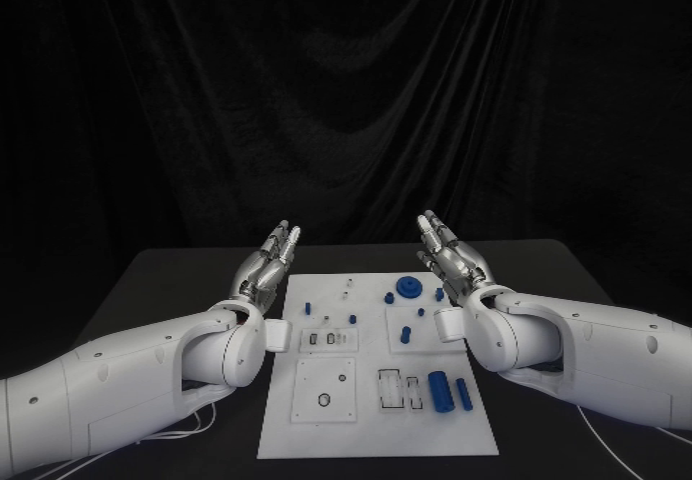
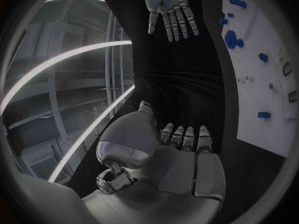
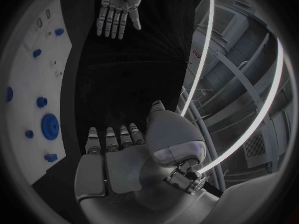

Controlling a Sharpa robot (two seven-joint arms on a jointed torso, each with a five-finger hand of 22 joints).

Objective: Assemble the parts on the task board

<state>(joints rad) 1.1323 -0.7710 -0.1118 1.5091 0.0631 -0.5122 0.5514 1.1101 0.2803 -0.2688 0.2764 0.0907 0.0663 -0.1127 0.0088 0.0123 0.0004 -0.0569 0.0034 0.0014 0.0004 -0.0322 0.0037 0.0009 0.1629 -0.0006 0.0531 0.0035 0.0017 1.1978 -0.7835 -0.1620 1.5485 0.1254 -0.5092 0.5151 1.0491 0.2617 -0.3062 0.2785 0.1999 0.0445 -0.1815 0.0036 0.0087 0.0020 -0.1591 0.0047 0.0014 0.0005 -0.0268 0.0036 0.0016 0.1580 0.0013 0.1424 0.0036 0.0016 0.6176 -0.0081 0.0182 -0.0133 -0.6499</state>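
The white task board (image 1: pixel 378 440) lies in the middle of the black table. On its right half I see a round blue part (image 1: pixel 410 289), several small blue pieces around it, and near the front a blue cylinder (image 1: pixel 438 390) beside a blue bar (image 1: pixel 463 393). My left hand (image 1: pixel 271 262) is raised at the board's far left edge, fingers straight and close together, holding nothing. My right hand (image 1: pixel 454 258) mirrors it at the far right, palm turned inward, also bare. The left wrist view shows my left hand (image 2: pixel 181 154), the right hand (image 2: pixel 169 7), the board (image 2: pixel 261 84) and the round part (image 2: pixel 231 38).
White inset plates with slots and holes (image 1: pixel 326 388) sit on the board's left half. Thin white cables (image 1: pixel 188 425) trail on the table by my left arm. A black curtain hangs behind. In the right wrist view my right hand (image 3: pixel 124 154) faces the left hand (image 3: pixel 118 7).
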